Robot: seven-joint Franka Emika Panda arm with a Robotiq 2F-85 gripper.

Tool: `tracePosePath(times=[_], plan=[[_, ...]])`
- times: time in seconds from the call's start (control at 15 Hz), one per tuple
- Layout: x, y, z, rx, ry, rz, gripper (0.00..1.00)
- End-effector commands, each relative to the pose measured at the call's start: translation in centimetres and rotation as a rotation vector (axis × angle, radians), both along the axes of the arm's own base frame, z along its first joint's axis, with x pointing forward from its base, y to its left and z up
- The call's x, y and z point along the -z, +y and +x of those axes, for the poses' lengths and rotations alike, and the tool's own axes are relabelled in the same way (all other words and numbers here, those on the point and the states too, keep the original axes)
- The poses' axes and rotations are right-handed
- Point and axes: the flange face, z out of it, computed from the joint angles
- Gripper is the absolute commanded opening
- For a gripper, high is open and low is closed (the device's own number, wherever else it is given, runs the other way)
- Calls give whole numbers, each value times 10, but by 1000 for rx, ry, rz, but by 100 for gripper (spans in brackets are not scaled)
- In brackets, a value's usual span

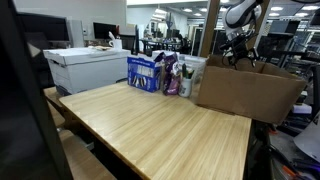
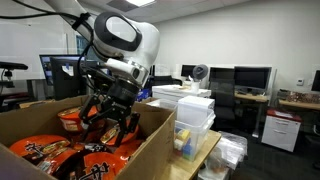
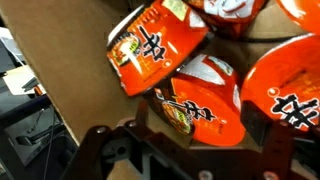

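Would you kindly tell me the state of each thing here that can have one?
Pincer: open, jaws spread wide.
Cardboard box: upright, top open.
Noodle bowls: lids on, lying tilted inside the box, under the pincer.
Blue package: standing upright on the wooden table.

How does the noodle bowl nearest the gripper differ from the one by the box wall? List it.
The near bowl lies between the open fingers of the gripper; the wall bowl lies apart from it. The wall bowl shows a big black character; so does the near bowl. Both are red, tilted.
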Motion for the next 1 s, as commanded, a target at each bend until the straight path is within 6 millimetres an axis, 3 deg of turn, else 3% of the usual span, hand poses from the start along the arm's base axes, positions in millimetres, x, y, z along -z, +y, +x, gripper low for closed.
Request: tracePosePath(times=[0.0, 0.53, 0.93], plan=[[-2, 2, -13, 104, -89, -121, 100], [-21, -9, -28, 394, -97, -203, 100], [-52, -25, -31, 419, -126, -138, 100]])
